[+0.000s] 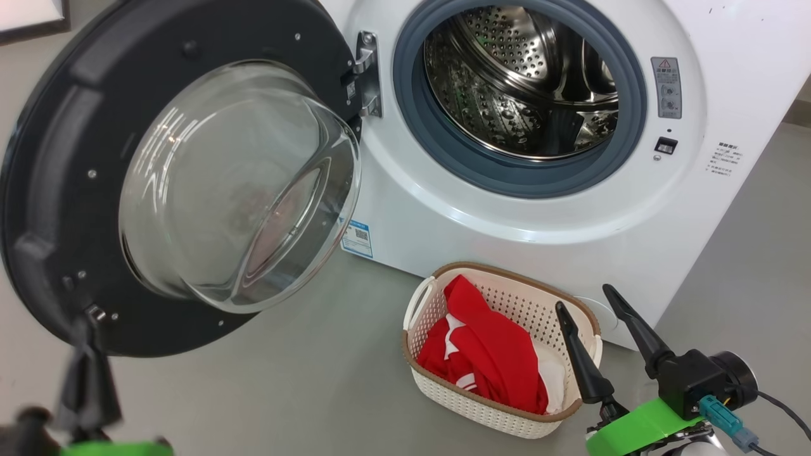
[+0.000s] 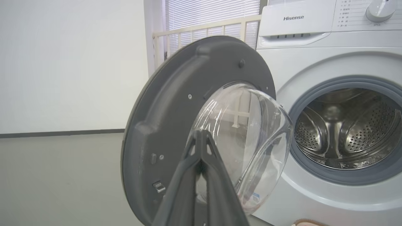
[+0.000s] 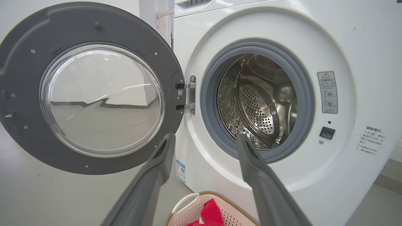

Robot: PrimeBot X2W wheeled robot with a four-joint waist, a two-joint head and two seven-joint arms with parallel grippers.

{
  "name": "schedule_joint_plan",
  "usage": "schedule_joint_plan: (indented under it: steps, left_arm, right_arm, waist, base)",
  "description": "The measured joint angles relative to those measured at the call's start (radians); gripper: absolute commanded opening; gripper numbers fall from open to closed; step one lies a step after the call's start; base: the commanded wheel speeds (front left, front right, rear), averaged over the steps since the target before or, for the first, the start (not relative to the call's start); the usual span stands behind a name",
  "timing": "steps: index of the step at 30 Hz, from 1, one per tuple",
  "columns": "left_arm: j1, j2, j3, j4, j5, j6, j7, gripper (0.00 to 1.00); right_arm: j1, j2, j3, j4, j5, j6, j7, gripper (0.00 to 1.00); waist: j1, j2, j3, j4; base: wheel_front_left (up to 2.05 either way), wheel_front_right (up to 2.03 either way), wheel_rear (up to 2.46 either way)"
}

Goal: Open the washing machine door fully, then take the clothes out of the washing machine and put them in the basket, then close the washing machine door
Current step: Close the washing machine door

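In front of the washer (image 1: pixel 570 209), on the floor, sits the basket (image 1: pixel 481 411), and the red and white clothes (image 1: pixel 488 348) lie inside it. The door (image 1: pixel 57 190) stands wide open, swung out to the left of the washer's round hole. The drum (image 1: pixel 519 82) looks bare; I see no clothes in the part that shows. So two jobs look done: the door is open and the clothes are moved. One job is left — shutting the door.

The left gripper (image 2: pixel 201 136) is squeezed tight with nothing in it. It is by the door's bottom edge, on the side far from the washer's hinge. I cannot tell if it touches. My guess is that it is set to push the door closed. The right gripper (image 1: pixel 584 297) is spread wide and holds nothing. It is held up in front of the washer, well above the basket.

One word can be read — "Hisense" (image 2: pixel 293 18), on the washer's top panel. A sticker (image 1: pixel 666 87) with a red warning triangle sits right of the washer's hole. A blue label (image 1: pixel 357 237) with a square code sits low on the washer's front. Their small print is too tiny to read.
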Motion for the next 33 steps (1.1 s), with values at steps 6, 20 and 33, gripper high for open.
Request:
schedule_joint_plan:
  steps: [6, 20, 33]
  left_arm:
    - [-0.179, 0.069, 0.056, -0.009, 0.013, 0.014, -0.018, 0.00]
    - [-0.709, 0.135, 0.314, 0.522, -0.462, -0.049, 0.186, 0.00]
    - [-0.974, 0.202, 0.393, 1.022, -0.662, -0.037, 0.519, 0.00]
  right_arm:
    - [0.000, -0.005, 0.000, 0.009, -0.003, 0.000, 0.000, 1.00]
    - [-0.001, -0.018, 0.012, 0.026, -0.003, 0.000, 0.000, 1.00]
    - [-0.034, -0.034, 0.039, 0.044, -0.003, 0.000, 0.000, 1.00]
  waist:
    - [0.0000, 0.0000, 0.012, -0.004]
    - [0.0000, 0.0000, 0.015, -0.037]
    - [0.0001, 0.0000, 0.044, -0.078]
  base:
    - [0.00, 0.00, 0.00]
    - [0.00, 0.00, 0.00]
    - [0.00, 0.00, 0.00]
